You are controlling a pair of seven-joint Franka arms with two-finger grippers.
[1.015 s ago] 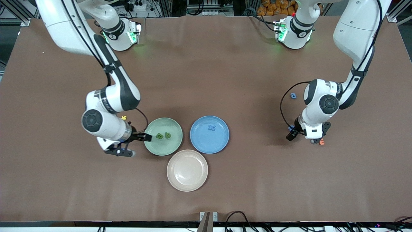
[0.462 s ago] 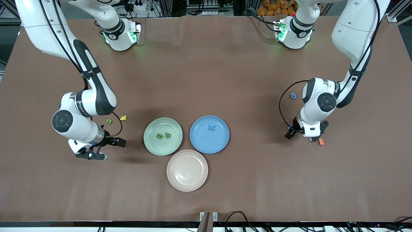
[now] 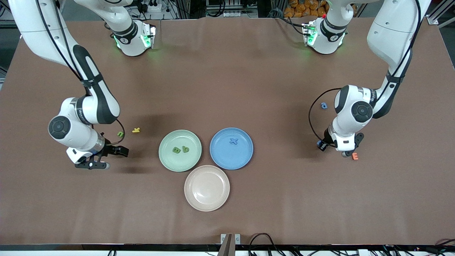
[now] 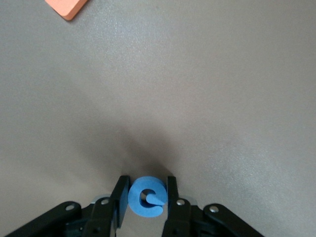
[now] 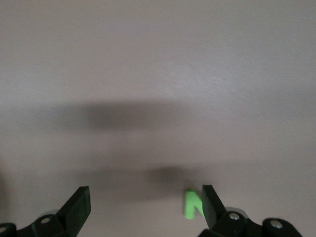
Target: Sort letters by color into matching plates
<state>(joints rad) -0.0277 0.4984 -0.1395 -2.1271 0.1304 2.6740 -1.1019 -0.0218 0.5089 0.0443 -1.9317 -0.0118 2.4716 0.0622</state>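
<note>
Three round plates sit clustered mid-tabletop: a green plate (image 3: 180, 150) holding two dark green letters (image 3: 180, 149), a blue plate (image 3: 231, 148) beside it holding a blue X (image 3: 233, 140), and a bare beige plate (image 3: 207, 188) nearer the front camera, touching or nearly touching both.

Toward the left arm's end, the left tool (image 3: 321, 145) is low over the tabletop. In the left wrist view its fingers (image 4: 121, 197) are clamped on a blue e (image 4: 146, 197). An orange E (image 3: 354, 155) lies just beside the tool, and a blue a (image 3: 324, 105) lies farther from the front camera.

Toward the right arm's end, the right tool (image 3: 119, 152) hovers over bare tabletop with its fingers (image 5: 79, 207) spread wide apart and nothing between them. A light green n (image 3: 120, 134) and a yellow letter (image 3: 136, 130) lie close together on the tabletop, near this tool and farther from the front camera. In the right wrist view the n (image 5: 193, 204) shows just beside one fingertip.
</note>
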